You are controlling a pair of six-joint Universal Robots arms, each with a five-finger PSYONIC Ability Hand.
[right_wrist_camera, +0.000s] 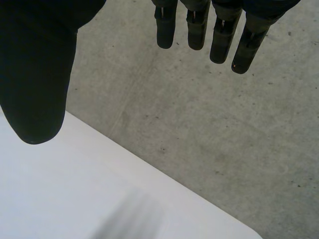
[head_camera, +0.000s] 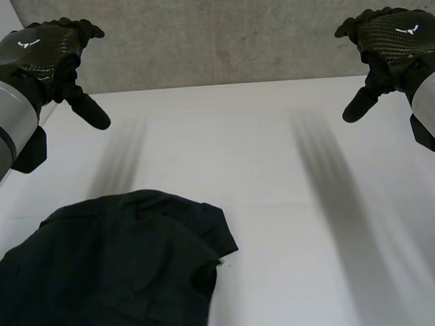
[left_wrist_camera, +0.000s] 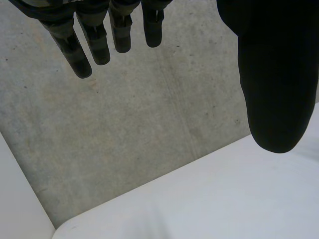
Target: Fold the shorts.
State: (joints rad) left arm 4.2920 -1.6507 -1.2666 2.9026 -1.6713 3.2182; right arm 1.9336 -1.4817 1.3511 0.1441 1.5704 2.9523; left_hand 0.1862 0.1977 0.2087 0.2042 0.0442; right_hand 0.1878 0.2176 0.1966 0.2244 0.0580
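Left hand (head_camera: 44, 52) upper left, right hand (head_camera: 398, 34) upper right; both open-fingered, empty. Shorts (head_camera: 106, 277) lower left look rumpled; I judge folding still to be done.

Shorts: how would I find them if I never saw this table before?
Find the big white table with grey concrete behind it. At its near edge, on the left arm's side, lies a dark rumpled heap: the shorts. They are soft cloth lying on the top, while the black left hand and right hand hang in the air.
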